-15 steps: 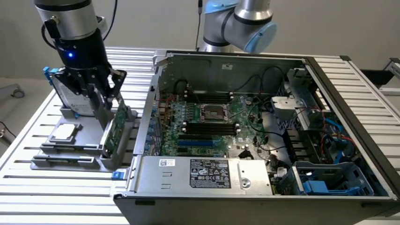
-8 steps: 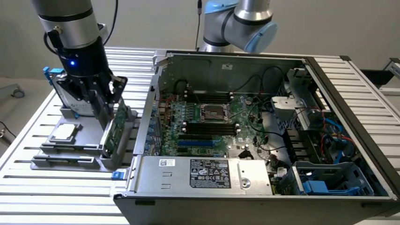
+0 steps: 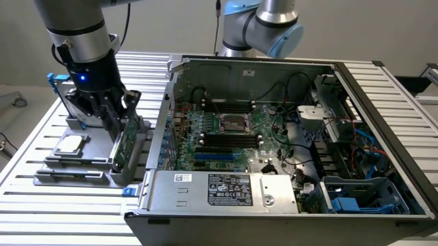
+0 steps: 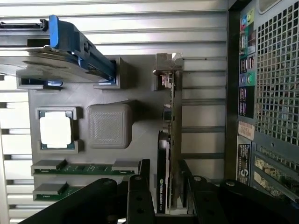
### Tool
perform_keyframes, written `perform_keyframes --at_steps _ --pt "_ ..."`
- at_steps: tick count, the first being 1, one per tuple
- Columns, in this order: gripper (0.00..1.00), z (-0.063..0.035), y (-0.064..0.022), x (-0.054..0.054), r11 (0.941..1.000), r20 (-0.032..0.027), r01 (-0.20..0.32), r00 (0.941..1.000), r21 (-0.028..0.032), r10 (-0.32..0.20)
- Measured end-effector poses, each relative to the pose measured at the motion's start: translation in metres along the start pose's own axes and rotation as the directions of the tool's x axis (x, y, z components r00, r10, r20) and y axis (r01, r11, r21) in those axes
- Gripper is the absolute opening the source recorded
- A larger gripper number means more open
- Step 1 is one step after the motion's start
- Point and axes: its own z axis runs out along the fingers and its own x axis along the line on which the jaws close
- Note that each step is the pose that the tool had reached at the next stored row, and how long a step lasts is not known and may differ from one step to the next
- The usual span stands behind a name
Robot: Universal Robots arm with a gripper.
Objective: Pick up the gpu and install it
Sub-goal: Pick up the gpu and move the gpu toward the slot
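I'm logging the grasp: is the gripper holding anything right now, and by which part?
Cannot tell. The gripper straddles the upper edge of the gpu, which stands on edge in the gray holder; a closed grip isn't visible.

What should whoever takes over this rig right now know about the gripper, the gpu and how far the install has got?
The gripper is down over the gpu, straddling it; whether it is clamped on the card cannot be told.
The gpu stands on edge in its slot of the gray parts holder, on the exterior view's left of the open computer case.
Done: the gripper is lined up on the card.
Left: the card is not yet lifted out of the holder and not in the case, so the whole install remains.
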Motion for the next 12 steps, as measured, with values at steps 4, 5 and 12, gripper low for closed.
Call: perform_keyframes --at_steps 4,5,12 --pt "0.36 0.0072 -0.0006 -0.001 1.0000 0.0014 0.000 1.0000 0.0006 0.000" --pt "0.36 0.0091 -0.0007 -0.001 1.0000 0.0019 0.000 1.0000 0.0008 0.000" --pt "0.36 0.0218 -0.0008 -0.002 1.0000 0.0049 0.000 1.0000 0.0012 0.000"
